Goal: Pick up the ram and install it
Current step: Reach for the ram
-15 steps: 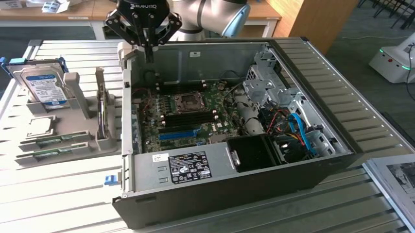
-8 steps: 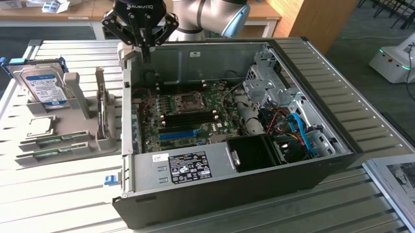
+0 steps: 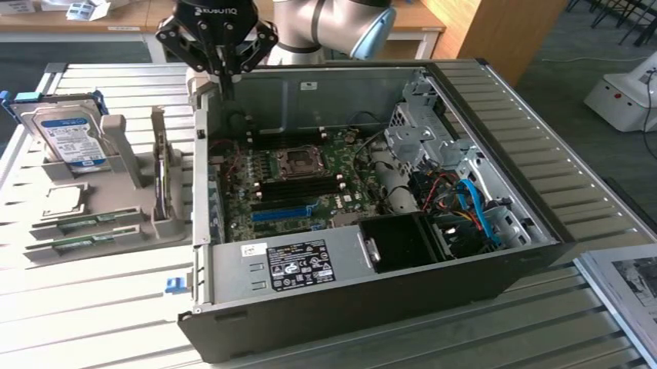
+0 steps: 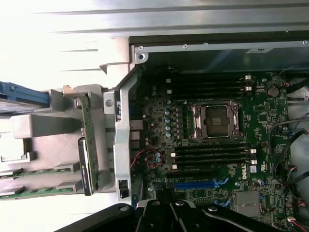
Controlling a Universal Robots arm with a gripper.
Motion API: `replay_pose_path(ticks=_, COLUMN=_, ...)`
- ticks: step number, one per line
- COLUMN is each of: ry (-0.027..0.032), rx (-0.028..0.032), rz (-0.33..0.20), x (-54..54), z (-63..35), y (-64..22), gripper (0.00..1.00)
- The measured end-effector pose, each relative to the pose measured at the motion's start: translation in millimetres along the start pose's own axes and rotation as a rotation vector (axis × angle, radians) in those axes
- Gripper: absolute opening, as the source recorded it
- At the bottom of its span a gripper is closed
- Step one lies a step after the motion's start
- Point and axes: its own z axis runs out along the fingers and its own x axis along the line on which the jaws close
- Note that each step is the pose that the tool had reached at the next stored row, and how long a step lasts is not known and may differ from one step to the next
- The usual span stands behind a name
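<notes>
Pale slatted table (image 3: 92,323) out front, desks and a wooden panel far behind. Straight to the rack: at 8 o'clock of the exterior view, the ram (image 3: 92,223), green and narrow, lying flat in a groove of the grey rack (image 3: 154,229), untouched. Just beside it at 6 o'clock, a second green stick (image 3: 88,242), lying the same way. At 12 o'clock of the ram, a square silver chip (image 3: 61,201) on the same rack. Higher again at 12, a silver hard drive (image 3: 67,138) with a blue-white label, propped upright. At 3 o'clock of the ram, a card (image 3: 162,177) standing on edge in the rack.

Further out at 3 o'clock, the open computer case (image 3: 359,315), lying on its side, motherboard (image 3: 328,196) bare: processor socket (image 3: 300,159) in the middle, dark memory slots either side, a long blue slot (image 3: 279,211) at 6 o'clock of the socket. Labelled power supply (image 3: 292,265) at 6 o'clock inside the case.

And up at 1 o'clock of the ram, well apart from it, the gripper (image 3: 226,92): hanging over the case corner nearest the rack, fingers pressed tight together, nothing between them. From the wrist camera, motherboard and rack spread out below.
</notes>
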Motion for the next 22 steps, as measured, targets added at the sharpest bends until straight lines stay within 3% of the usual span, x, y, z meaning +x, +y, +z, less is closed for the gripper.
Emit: replay_pose_path(ticks=22, ry=0.0, rx=0.0, rz=0.0, x=12.7, z=0.8, y=-1.0, gripper=0.1)
